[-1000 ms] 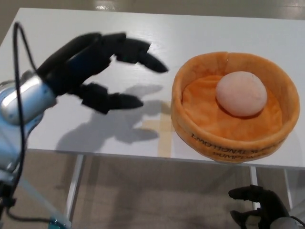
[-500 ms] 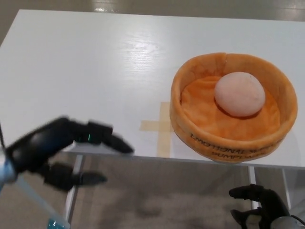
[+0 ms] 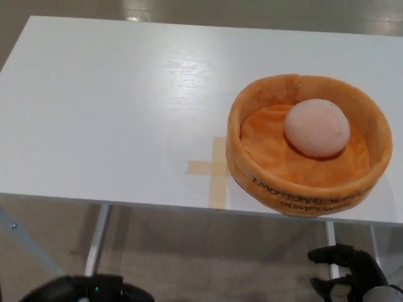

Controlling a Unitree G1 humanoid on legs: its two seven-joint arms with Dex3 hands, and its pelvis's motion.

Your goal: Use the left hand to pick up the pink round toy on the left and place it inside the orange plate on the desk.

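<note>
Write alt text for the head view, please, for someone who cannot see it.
A pink round toy lies inside an orange plate on a white desk. Below the desk's near edge, the left hand and right hand hang low, holding nothing.

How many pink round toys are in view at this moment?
1. The pink round toy lies inside the orange plate on the right of the white desk. None shows elsewhere on the desk.
</note>
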